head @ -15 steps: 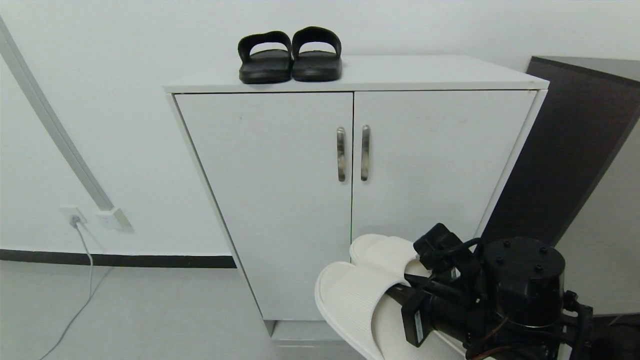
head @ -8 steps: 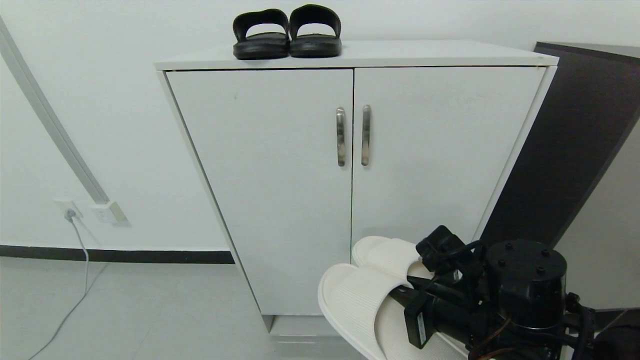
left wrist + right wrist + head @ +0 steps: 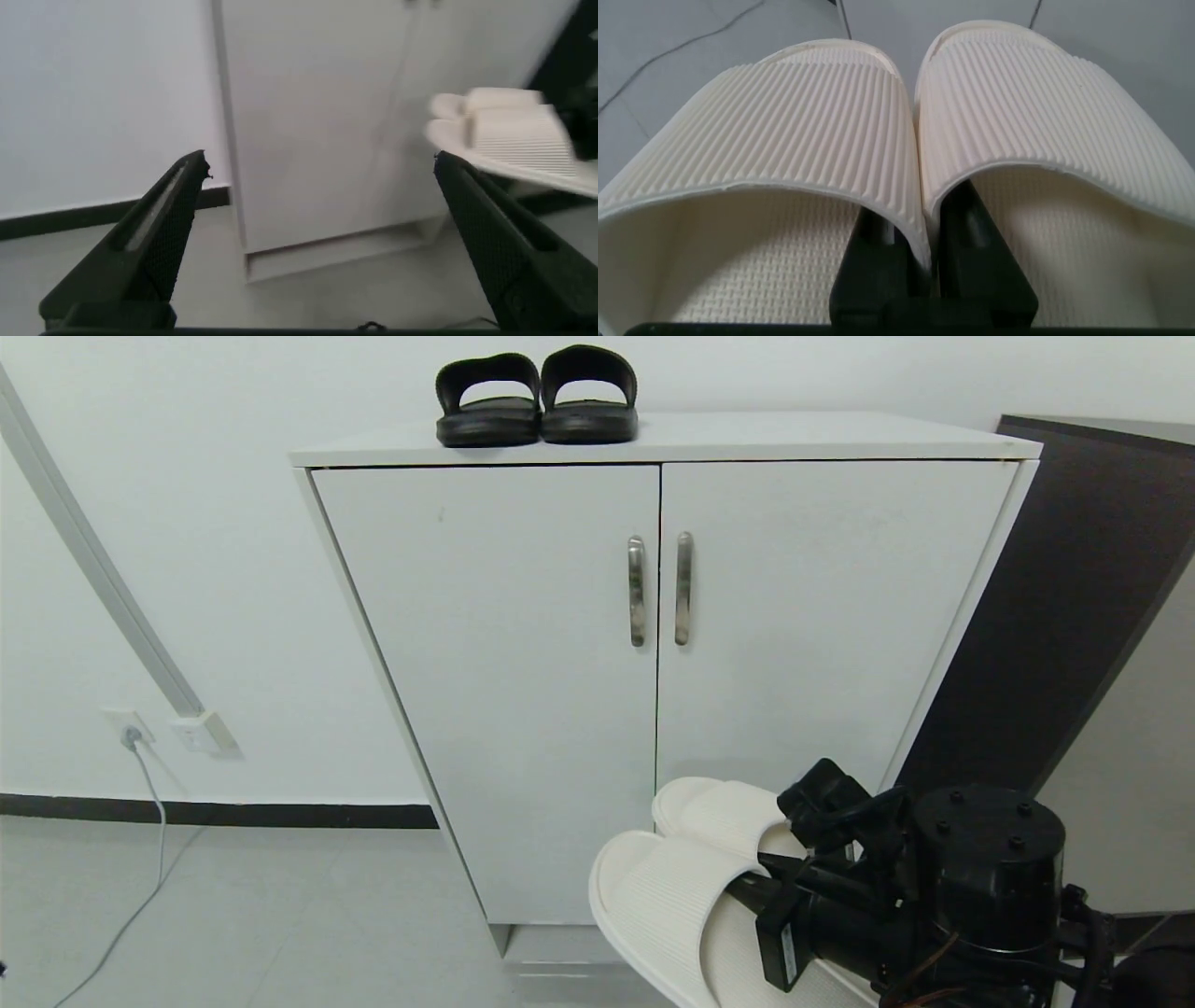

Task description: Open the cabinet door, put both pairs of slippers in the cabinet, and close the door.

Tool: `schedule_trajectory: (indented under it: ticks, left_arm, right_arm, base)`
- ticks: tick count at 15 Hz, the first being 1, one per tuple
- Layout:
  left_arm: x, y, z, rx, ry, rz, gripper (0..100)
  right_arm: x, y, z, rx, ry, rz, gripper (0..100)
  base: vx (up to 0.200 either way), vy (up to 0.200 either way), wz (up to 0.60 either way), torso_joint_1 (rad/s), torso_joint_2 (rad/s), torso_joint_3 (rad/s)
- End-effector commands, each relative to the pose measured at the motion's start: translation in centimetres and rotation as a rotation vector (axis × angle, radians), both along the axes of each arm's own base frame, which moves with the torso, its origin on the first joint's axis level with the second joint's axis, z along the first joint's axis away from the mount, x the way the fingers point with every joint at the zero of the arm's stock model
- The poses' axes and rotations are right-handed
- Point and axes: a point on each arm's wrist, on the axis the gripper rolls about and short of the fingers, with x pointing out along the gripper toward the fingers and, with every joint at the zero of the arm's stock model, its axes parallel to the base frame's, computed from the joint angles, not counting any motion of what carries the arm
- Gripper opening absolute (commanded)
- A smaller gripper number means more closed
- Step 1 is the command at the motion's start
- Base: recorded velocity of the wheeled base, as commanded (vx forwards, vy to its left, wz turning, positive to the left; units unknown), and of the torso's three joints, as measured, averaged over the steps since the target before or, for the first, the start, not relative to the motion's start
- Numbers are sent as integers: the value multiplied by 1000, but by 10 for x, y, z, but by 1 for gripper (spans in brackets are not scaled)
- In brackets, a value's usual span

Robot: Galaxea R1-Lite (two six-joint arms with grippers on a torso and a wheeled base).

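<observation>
White two-door cabinet stood against the far wall, both doors shut. The left door and right door met at a centre seam, with an upright metal left handle and right handle just beside each other on either side of it. Black slippers sat as a pair on the cabinet top, left of centre, side by side and touching, heels facing near. White slippers were off the floor at the near right, in front of the lower part of the right door, side by side with toes pointing far-left. Right gripper held them: one of the jaws sat inside each slipper under its ribbed strap, pinching the two adjoining inner edges together. Left gripper was low on the near side of the cabinet, facing its base and the wall to its left, jaws spread wide with nothing between them and the white slippers off to its right. A wall socket was left of the cabinet, with a grey cable trailing down onto the floor. A black skirting strip ran along the wall's foot. A dark panel stood right of the cabinet.
</observation>
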Motion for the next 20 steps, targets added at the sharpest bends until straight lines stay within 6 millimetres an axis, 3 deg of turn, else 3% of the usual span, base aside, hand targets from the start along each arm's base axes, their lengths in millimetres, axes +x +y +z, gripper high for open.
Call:
schedule_trajectory:
  ticks: [1, 5, 10, 16, 20]
  left_arm:
    - [49, -4, 20, -22, 111, -164, 100]
    - [102, -22, 33, -59, 99, -363, 100]
    - [144, -56, 55, -90, 136, -511, 100]
    - [189, -110, 66, -79, 130, -525, 100]
    - [204, -141, 81, -92, 91, -563, 100]
  right_arm:
    - [-2, -1, -1, -1, 1, 9, 0]
    - [-2, -1, -3, -4, 6, 10, 0]
    - [-2, 0, -5, -10, 9, 12, 0]
    - [-1, 1, -8, -16, 21, 13, 0]
    - [-3, -1, -7, -6, 29, 29, 0]
  base:
    - [0, 0, 0, 0, 0, 0]
    - [0, 0, 0, 0, 0, 0]
    - [0, 0, 0, 0, 0, 0]
    - [0, 0, 0, 0, 0, 0]
    - [0, 0, 0, 0, 0, 0]
